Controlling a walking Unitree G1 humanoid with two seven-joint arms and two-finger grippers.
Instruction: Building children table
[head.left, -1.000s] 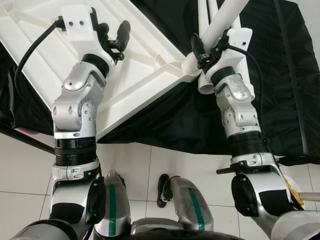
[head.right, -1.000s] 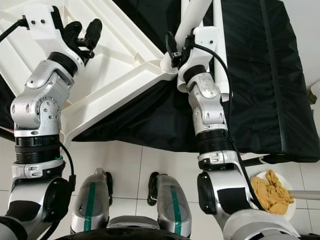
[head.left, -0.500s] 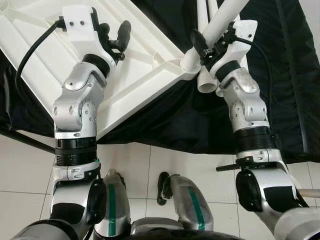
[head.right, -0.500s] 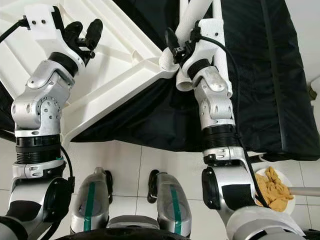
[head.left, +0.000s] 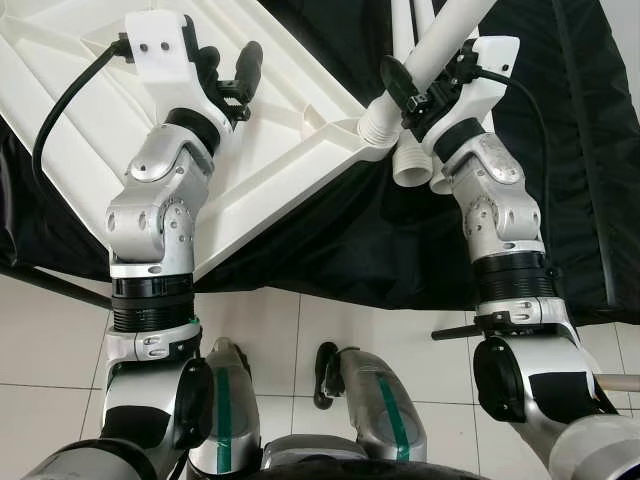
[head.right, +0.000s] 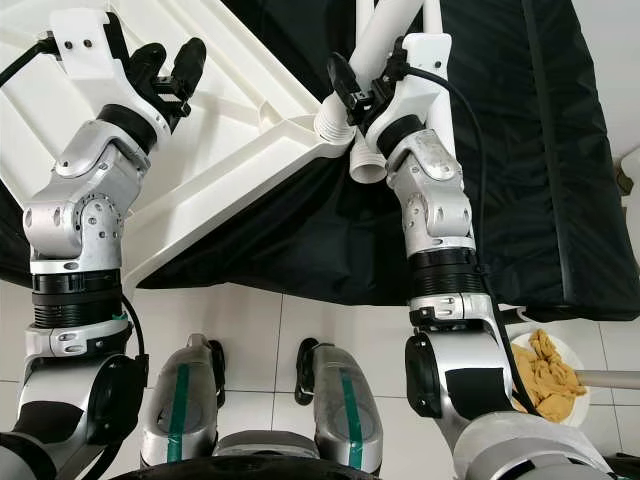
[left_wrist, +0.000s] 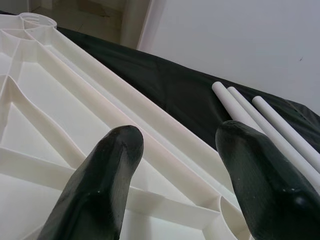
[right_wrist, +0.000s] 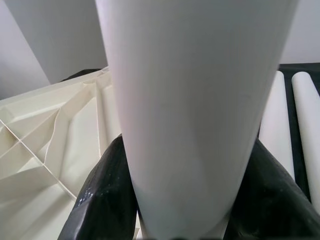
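Tabletop (head.left: 90, 90), ribbed underside up across the upper left on the black cloth (head.left: 330, 230), lies under the spread-fingered left gripper (head.left: 228, 72), seemingly steadying it, while the right gripper (head.left: 425, 85) grips a leg (head.left: 440, 45) angled toward the corner socket (head.left: 350, 130).

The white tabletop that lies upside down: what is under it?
Under the white tabletop a black cloth shows past its edges, spread over some raised surface. What the cloth covers cannot be seen, nor the part of it beneath the tabletop.
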